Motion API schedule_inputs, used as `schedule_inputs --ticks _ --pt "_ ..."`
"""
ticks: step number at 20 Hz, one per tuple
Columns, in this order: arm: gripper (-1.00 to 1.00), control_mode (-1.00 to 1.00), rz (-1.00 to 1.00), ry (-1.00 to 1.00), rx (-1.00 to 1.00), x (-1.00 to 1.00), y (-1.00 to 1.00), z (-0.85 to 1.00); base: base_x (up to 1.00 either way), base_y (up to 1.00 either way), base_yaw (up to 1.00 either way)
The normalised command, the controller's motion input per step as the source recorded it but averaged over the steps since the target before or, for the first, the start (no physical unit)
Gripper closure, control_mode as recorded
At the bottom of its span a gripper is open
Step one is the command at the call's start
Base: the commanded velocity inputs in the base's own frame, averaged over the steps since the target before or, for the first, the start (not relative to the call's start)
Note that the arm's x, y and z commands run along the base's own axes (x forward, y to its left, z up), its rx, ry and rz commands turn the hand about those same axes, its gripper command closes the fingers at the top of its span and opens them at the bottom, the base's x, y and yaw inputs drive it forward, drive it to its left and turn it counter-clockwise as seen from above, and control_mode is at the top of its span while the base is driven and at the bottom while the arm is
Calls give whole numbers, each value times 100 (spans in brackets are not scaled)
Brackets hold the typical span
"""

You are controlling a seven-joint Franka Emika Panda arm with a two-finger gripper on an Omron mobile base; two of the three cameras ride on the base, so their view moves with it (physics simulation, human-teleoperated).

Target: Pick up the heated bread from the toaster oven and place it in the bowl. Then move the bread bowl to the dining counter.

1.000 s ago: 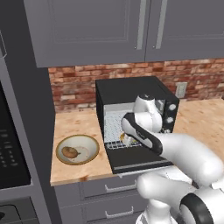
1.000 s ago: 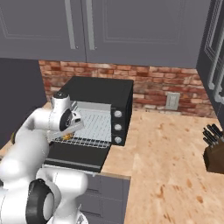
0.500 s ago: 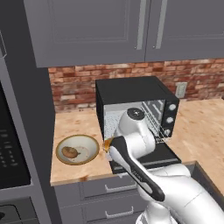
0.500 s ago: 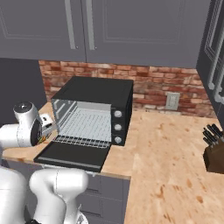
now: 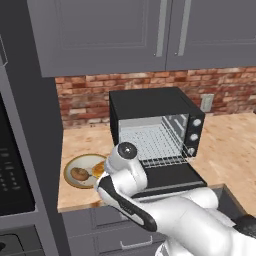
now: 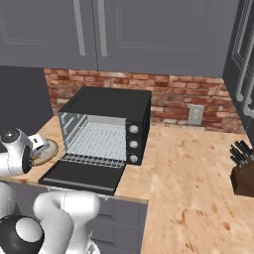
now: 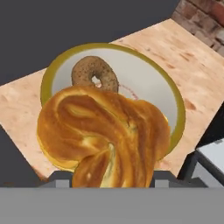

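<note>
On speckled counter [image 5: 82, 141], bowl [image 5: 71, 164] under bread [image 7: 103, 133]

Brown bagel [image 7: 95, 75] with a hole in the middle, knife block [image 6: 243, 174] on the bench [image 6: 198, 168] at the far right, red brick wall [image 6: 173, 99] with a socket [image 6: 195, 114], grey cupboards [image 5: 150, 30] above

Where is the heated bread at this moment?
In the hand view the heated bread is held in the gripper above the bowl, near the brown bagel.
</note>
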Motion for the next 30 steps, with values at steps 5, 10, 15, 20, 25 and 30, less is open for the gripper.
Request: schedule_inputs --ticks 5,10,15,20,25,30 --pt "100 -100 -4 2 -2 64 46 -1 0 0 0" --pt "-100 -100 0 3 -2 50 25 -23 0 0 0" --pt "-100 -100 0 3 -4 43 7 -16 0 0 0" --pt "-100 -100 -15 6 9 16 1 -1 0 0 0" --pt "-100 -100 -44 17 19 -21 -4 24 0 0 0" --pt "-100 -100 -59 34 23 -44 -8 0 0 0 0"
